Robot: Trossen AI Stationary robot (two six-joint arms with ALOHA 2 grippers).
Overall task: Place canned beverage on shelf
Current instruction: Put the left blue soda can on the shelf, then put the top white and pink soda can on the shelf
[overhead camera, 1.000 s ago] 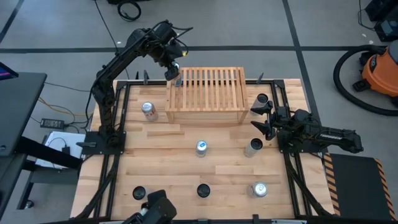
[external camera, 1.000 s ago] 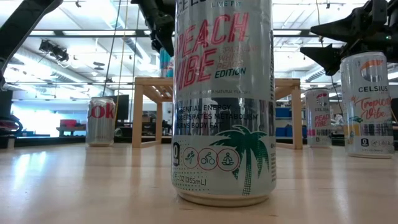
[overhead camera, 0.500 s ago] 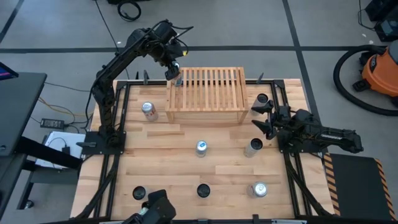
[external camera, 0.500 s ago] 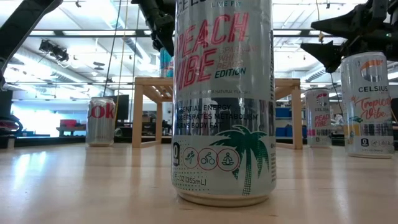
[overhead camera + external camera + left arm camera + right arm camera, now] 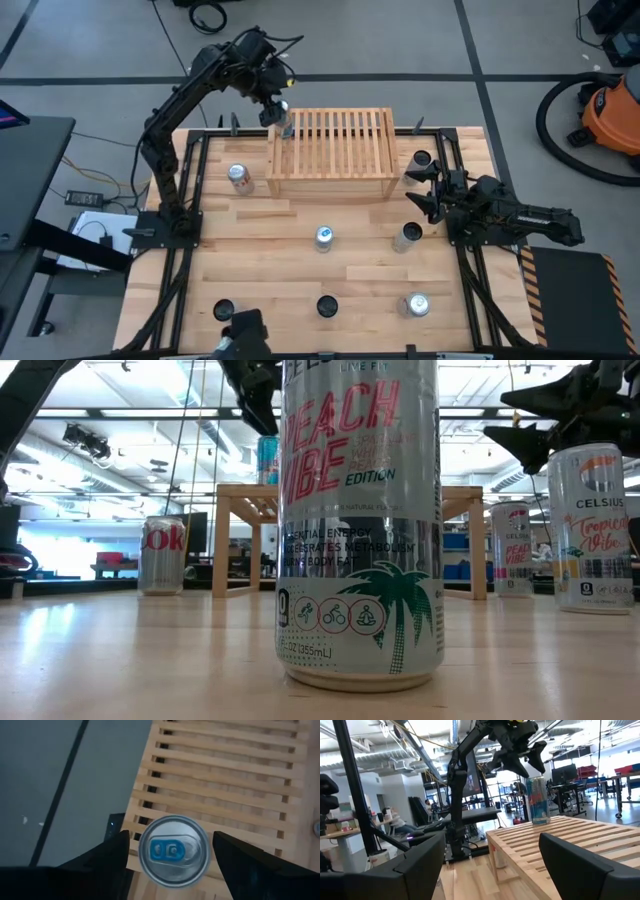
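Can point(image 5: 174, 851) stands at shelf point(image 5: 335, 150) corner edge; left gripper point(image 5: 272, 108) released above

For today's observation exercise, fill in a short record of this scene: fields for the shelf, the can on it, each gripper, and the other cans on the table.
shelf: light-wood slatted rack at the table's far edge
can on shelf: blue-tabbed can standing upright at the rack's left far corner
left gripper: just above that can, fingers open either side, not touching it
right gripper: open, empty, waiting over the table right of the rack
other cans: several standing upright on the table, including a Peach Vibe can close to the low camera
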